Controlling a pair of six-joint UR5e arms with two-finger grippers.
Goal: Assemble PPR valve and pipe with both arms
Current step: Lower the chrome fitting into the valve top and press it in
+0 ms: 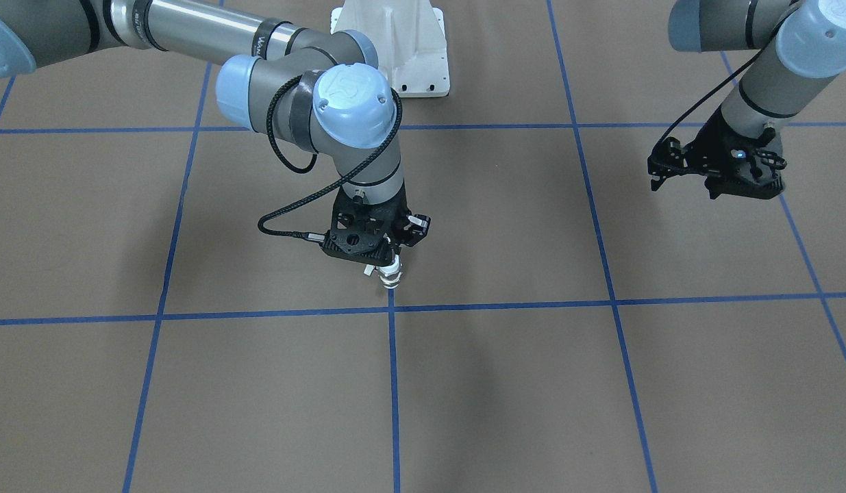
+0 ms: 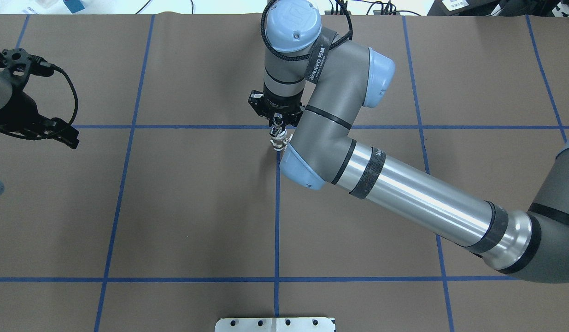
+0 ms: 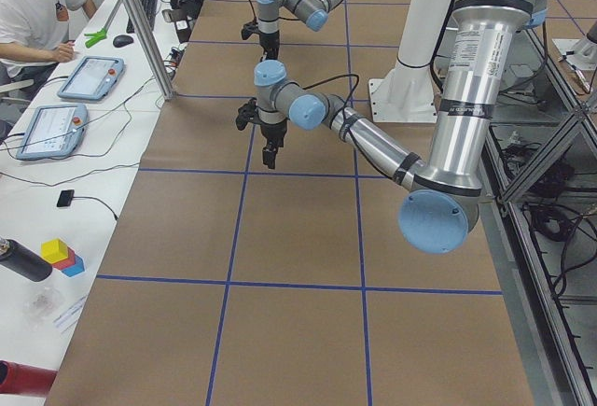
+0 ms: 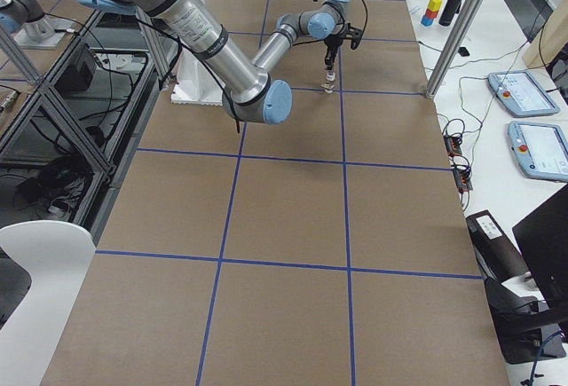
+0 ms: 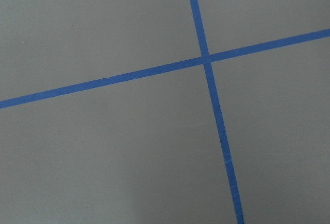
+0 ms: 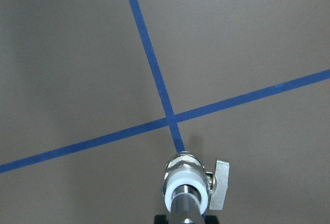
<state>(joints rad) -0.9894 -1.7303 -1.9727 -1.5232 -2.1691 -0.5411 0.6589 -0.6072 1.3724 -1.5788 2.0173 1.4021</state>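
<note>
My right gripper points straight down over a crossing of blue tape lines, shut on an upright stack of two parts. The PPR valve hangs lowest, well clear of the table: a white ring, a metal collar and a small side lever. The chrome pipe sticks up out of the valve's white end into the gripper. My left gripper hovers far off to the side, open, with nothing in it. Its wrist view shows only paper and tape.
Brown paper with a blue tape grid covers the table. The white pedestal base stands at the robot's side. A person, tablets and coloured blocks are at a side table.
</note>
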